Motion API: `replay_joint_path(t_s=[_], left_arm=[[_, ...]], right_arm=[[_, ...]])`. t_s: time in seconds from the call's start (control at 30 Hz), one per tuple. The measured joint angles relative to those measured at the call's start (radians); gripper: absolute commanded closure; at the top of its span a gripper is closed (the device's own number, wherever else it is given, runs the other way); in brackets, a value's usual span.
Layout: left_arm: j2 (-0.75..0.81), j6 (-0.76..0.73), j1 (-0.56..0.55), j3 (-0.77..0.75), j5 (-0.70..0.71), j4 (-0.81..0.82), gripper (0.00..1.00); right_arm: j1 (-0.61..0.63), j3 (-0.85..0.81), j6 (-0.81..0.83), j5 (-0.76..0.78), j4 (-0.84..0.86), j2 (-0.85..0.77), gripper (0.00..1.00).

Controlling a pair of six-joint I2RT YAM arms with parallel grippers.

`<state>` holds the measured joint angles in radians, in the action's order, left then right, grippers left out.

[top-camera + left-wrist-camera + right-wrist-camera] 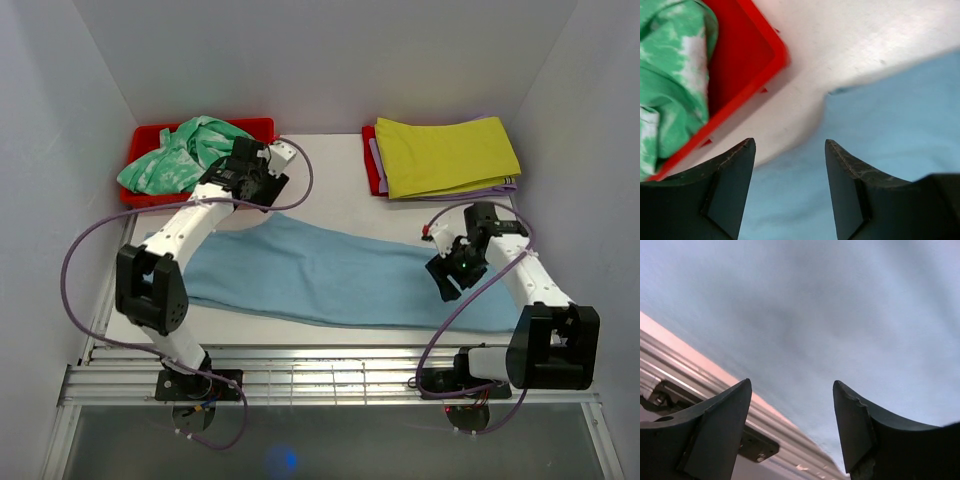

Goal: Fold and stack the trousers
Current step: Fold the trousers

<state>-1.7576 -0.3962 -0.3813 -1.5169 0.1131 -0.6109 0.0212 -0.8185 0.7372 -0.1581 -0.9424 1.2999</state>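
1. Trousers (330,275) lie spread flat across the worktop (335,185), left side to right side, right end close to the near edge.
2. Far left corner: red tray (150,135) with a green-white patterned garment (180,155). Far right: folded yellow-green cloth (445,155).
3. Bare worktop strip runs between the two and along the trousers' far edge; walls close on both sides.
4. Left jaws: apart, nothing between them, over the trousers' far left edge just beside the red tray. Cannot tell whether they touch.
5. Right jaws: apart, holding nothing, over the trousers' right end near the metal front rail (700,375).
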Motion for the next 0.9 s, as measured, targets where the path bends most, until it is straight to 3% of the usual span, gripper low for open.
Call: replay_joint_path(t_s=[0.2,0.47,0.73,0.9], left_arm=[[0.286,0.085,0.009,0.277,-0.263,-0.048,0.33],[0.273,0.190,0.047,0.558,-0.401,-0.049,0.33],[0.130,0.232,0.192,0.574,-0.444,-0.063,0.38],[0.061,0.265,0.267,0.511,-0.505,-0.108,0.39]], right_arm=[[-0.008,-0.246,-0.002,-0.068,-0.020,0.013,0.24],[-0.227,-0.115,0.051,-0.043,-0.003,0.166,0.24],[-0.440,-0.054,0.195,0.049,0.027,0.190,0.20],[-0.520,-0.158,0.214,0.055,0.011,0.201,0.17]])
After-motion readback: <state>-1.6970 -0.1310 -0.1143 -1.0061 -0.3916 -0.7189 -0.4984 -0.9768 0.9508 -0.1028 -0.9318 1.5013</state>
